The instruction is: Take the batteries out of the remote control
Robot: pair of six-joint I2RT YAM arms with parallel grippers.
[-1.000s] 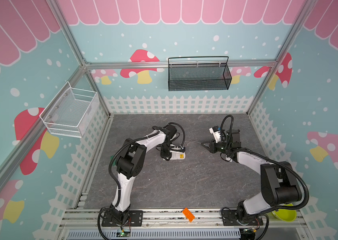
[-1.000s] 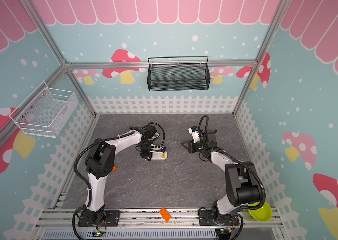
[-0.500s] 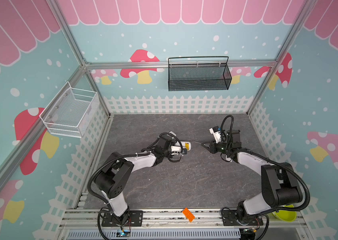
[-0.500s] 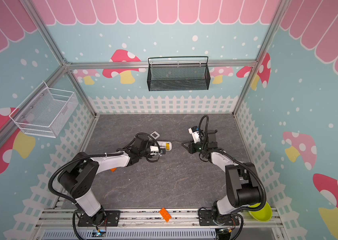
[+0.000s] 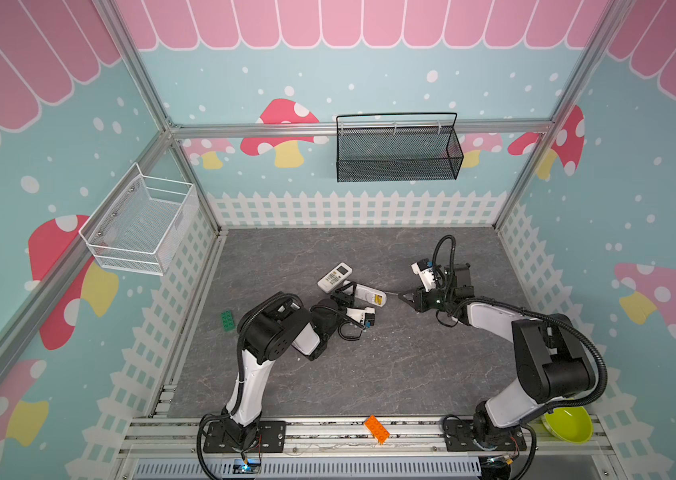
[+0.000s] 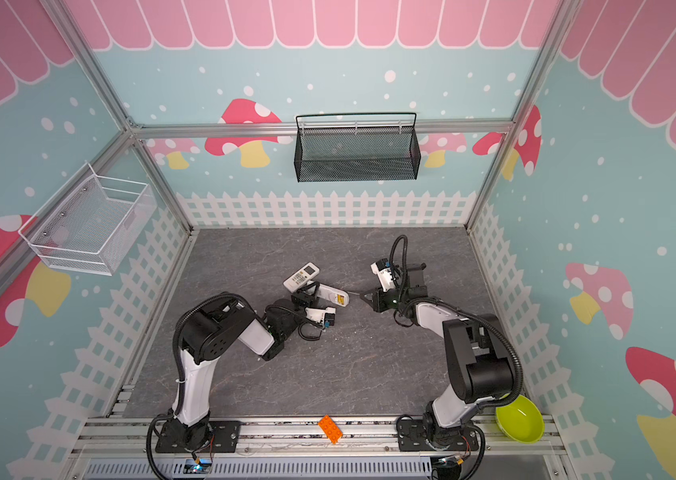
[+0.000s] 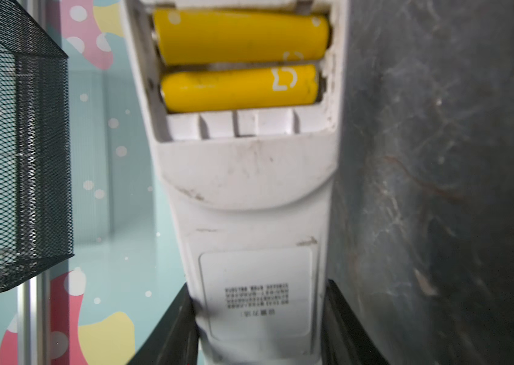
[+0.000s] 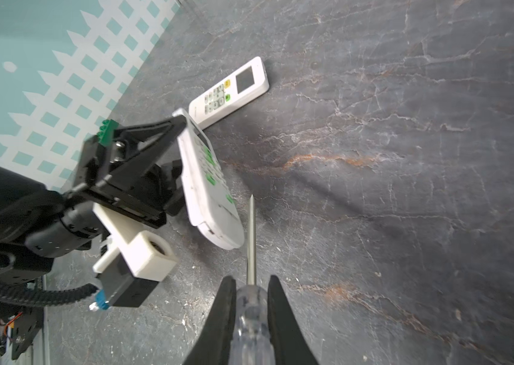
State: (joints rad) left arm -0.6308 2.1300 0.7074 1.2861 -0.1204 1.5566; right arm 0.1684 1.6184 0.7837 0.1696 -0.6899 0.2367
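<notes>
Clamping a white remote control [image 5: 363,296] across its width, the left end effector [image 5: 344,293] holds it tipped on edge near the middle of the grey tabletop [image 5: 390,374] in both top views, jaws part-way apart and tight on the casing. The yellow batteries [image 5: 377,298] show as a bright patch at the remote's end nearest the right arm. A second remote [image 5: 335,276] lies face up just beside it, on the far side. The right end effector [image 5: 409,298] is closed on a screwdriver [image 5: 392,294] whose thin shaft points at the held remote's end; whether they touch cannot be told. A green brick [image 5: 227,321] lies off to the left of the left arm, an orange brick [image 5: 377,429] on the front rail [image 5: 328,432].

In the left wrist view the remote's back faces the camera with its battery bay uncovered: both yellow batteries [image 7: 239,36] lie side by side in it, seated. Black fingers [image 7: 183,328] press on either side of the casing's other end.

In the right wrist view the fingers [image 8: 227,303] pinch the screwdriver's clear handle [image 8: 251,316], and the shaft's tip hangs just beside the remote's rounded end. The button face is turned this way.
</notes>
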